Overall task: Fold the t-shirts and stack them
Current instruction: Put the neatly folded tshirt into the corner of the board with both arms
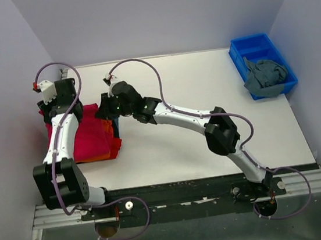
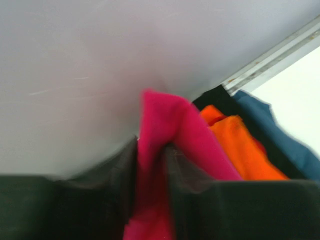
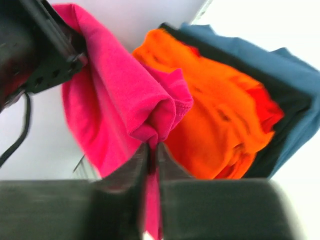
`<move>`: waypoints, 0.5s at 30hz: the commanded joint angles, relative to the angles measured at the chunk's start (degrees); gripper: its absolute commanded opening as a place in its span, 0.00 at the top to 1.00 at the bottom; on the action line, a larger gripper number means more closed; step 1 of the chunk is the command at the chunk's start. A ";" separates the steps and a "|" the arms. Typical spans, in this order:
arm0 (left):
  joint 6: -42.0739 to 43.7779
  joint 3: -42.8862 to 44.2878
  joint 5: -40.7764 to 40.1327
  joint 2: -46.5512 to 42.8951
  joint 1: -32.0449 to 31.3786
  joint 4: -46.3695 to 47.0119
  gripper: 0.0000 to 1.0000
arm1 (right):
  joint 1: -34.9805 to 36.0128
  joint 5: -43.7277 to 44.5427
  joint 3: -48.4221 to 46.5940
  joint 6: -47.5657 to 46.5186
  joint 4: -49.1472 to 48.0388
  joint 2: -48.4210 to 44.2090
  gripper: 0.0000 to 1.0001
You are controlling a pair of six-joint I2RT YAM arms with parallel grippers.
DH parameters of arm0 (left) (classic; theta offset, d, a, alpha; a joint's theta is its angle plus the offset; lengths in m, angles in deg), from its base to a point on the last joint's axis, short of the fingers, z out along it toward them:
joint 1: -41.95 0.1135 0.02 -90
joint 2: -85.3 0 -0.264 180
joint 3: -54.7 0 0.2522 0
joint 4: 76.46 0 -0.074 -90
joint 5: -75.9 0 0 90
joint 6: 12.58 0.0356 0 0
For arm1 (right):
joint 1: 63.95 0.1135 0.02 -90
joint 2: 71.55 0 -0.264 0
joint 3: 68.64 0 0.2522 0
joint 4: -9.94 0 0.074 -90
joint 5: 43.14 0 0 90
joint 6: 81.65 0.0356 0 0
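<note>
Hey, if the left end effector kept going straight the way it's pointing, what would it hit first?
The left end effector is shut on the crimson-pink t-shirt, so that fold comes first; past it, probably the pale wall, depth unclear.

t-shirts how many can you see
6: pink tee atop the left pile; orange, red, black and blue tees beneath; grey-blue tee in the blue bin. Others may be hidden.
</note>
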 commanded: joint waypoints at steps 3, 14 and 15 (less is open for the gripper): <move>-2.00 9.55 7.06 10.52 2.11 -4.20 0.01 | -4.97 -2.27 -13.66 4.49 9.27 11.14 0.13; -8.32 10.54 33.37 -0.98 1.33 -8.09 0.01 | -7.51 4.31 24.94 -1.92 -1.07 -18.08 0.12; -9.20 8.00 40.22 -2.47 0.45 -7.48 0.01 | -8.39 4.22 29.26 -2.36 -1.96 -21.77 0.11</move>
